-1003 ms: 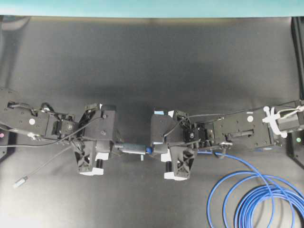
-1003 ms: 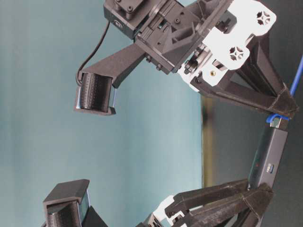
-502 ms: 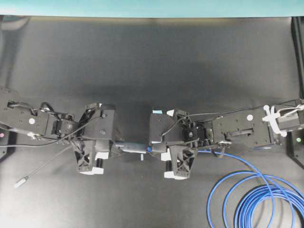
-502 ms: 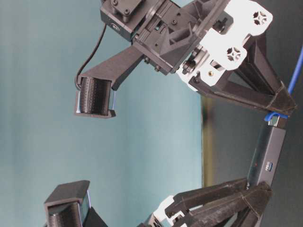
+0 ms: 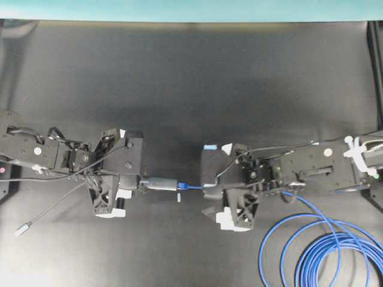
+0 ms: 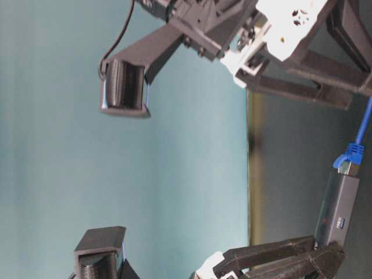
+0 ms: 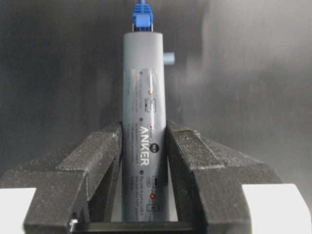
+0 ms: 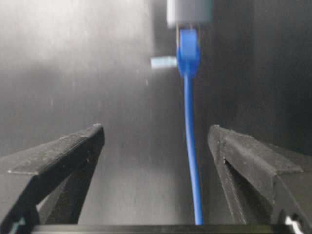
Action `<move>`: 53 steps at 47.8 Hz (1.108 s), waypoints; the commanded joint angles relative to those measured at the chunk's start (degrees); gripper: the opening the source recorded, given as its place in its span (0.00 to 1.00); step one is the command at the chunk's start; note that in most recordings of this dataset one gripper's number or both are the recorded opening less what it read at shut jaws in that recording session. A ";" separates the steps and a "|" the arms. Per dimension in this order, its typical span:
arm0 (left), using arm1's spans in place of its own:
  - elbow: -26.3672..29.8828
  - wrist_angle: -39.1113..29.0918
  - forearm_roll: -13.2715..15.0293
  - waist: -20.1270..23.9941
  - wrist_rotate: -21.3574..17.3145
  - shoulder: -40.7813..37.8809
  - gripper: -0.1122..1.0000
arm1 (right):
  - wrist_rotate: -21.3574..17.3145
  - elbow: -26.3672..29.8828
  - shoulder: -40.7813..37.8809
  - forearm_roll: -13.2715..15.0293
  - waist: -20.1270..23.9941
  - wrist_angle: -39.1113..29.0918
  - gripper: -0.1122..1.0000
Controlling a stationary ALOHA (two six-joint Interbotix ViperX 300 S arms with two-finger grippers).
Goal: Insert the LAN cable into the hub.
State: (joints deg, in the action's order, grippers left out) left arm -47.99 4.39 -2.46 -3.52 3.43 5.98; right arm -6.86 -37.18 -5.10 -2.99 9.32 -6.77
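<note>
1. Jaws of the right gripper [image 8: 156, 141] stood wide apart and held nothing, whereas a second earlier they had been pinched on the plug end of the LAN cable [image 8: 190, 146]; the left gripper [image 7: 145, 146] kept its jaws pressed against both long sides of the hub [image 7: 145, 97], unchanged.
2. Between those two moments the right gripper had also backed away, so the cable now ran freely between its open fingers, touching neither, with the blue boot well ahead of the fingertips.
3. The boot sat at the hub's far end, away from the left jaws, and stayed there without support; I judged this to mean the plug was seated and the insertion was essentially done, with only the hub's release remaining.
4. The right wrist view showed what the others did not: the clear gaps on either side of the cable.
5. The left wrist view alone showed the grip itself, the pads [image 7: 105, 151] flat on the hub's lettered body.
6. The overhead view alone showed the slack: the cable's coils [image 5: 323, 251] lying behind the right gripper, and the hub's grey tail cable [image 5: 51, 206] trailing behind the left one.
7. The table-level view showed the hub [image 6: 337, 203] angled upward from the left jaws, plug [image 6: 349, 156] on top, right fingers well clear above.
</note>
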 commanded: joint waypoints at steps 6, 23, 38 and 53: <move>1.14 0.62 -0.18 0.18 0.70 -0.35 0.36 | -0.97 -1.58 2.64 -0.18 -0.26 1.58 0.85; 1.05 0.88 -0.18 0.35 1.14 -1.23 0.88 | -0.97 -4.92 6.59 -0.18 -1.05 4.04 0.85; 0.88 0.62 -0.18 0.53 1.05 7.82 0.87 | -0.88 -8.61 16.79 -0.18 -1.32 4.13 0.85; -3.87 0.62 -0.18 -0.18 1.49 18.46 0.87 | -0.44 -13.27 26.37 0.09 -1.32 8.26 0.84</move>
State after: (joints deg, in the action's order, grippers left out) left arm -51.59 4.75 -2.46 -3.43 4.66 21.71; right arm -7.47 -50.01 18.54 -3.08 7.82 -0.35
